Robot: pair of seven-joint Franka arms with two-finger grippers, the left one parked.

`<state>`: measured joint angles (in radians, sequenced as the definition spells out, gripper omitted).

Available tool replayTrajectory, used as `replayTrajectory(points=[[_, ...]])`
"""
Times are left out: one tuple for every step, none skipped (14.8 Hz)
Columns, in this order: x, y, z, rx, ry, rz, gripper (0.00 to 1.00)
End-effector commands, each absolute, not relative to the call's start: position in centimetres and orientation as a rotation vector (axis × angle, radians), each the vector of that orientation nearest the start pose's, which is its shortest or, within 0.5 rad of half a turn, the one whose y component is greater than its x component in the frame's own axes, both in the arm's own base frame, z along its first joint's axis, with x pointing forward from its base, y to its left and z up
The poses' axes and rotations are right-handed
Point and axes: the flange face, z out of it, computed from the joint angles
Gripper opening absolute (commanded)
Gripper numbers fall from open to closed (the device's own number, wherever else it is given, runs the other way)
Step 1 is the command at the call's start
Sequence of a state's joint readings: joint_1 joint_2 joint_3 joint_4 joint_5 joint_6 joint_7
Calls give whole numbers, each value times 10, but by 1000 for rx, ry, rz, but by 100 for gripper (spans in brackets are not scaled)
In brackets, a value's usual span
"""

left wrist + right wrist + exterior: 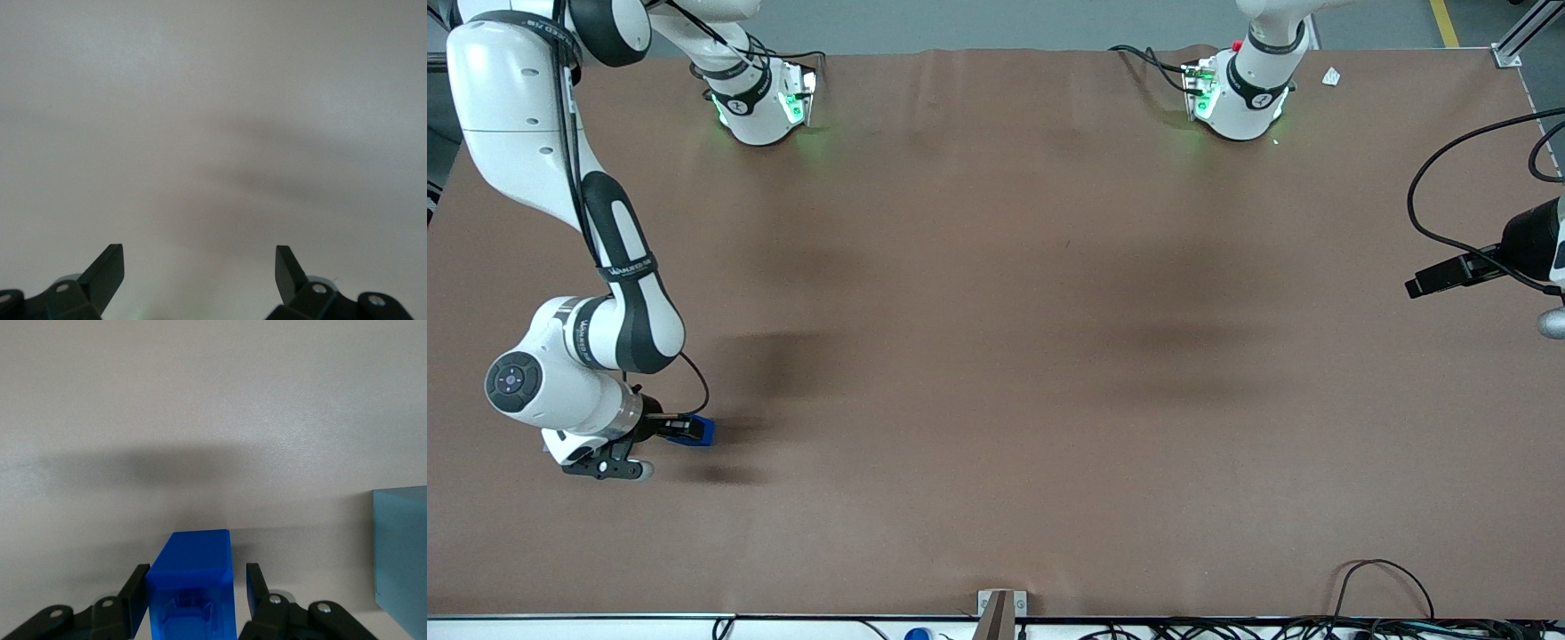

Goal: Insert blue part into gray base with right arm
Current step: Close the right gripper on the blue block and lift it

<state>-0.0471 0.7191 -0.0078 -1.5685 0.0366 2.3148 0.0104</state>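
The blue part (193, 577) is a bright blue block resting on the table, with a notched recess in its top. My right arm's gripper (197, 570) straddles it and is open: one finger lies against the block, the other stands off with a visible gap. In the front view the gripper (685, 430) sits low over the table at the working arm's end, near the front camera, and the blue part (705, 433) peeks out at its tip. Close beside the gripper, the gray base (401, 553) shows as a pale blue-gray block cut off by the frame edge. It is hidden in the front view.
The brown table (996, 356) stretches wide toward the parked arm's end. A metal bracket (1000, 610) sits at the table's front edge, with cables (1383, 587) lying along it. A small white scrap (1331, 76) lies by the parked arm's base.
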Motion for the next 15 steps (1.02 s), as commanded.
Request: replayTrajectory(points=[[701, -36, 222, -3107, 144, -39, 56], [701, -36, 223, -3108, 139, -44, 52], [701, -35, 222, -3108, 123, -44, 49], [701, -37, 222, -3108, 116, -47, 45], [701, -37, 223, -3109, 118, -49, 43], [701, -37, 221, -3109, 118, -47, 37], [701, -36, 222, -3108, 114, -47, 30], [701, -34, 222, -3108, 111, -47, 20], [702, -34, 225, -3108, 109, -52, 12], [704, -35, 228, -3109, 113, -61, 1], [708, -36, 235, -3101, 127, -80, 0], [713, -35, 243, -3102, 120, -97, 0], [713, -40, 248, -3100, 132, -83, 0], [715, -43, 256, -3098, 134, -67, 0], [717, -48, 265, -3097, 143, -41, 0]])
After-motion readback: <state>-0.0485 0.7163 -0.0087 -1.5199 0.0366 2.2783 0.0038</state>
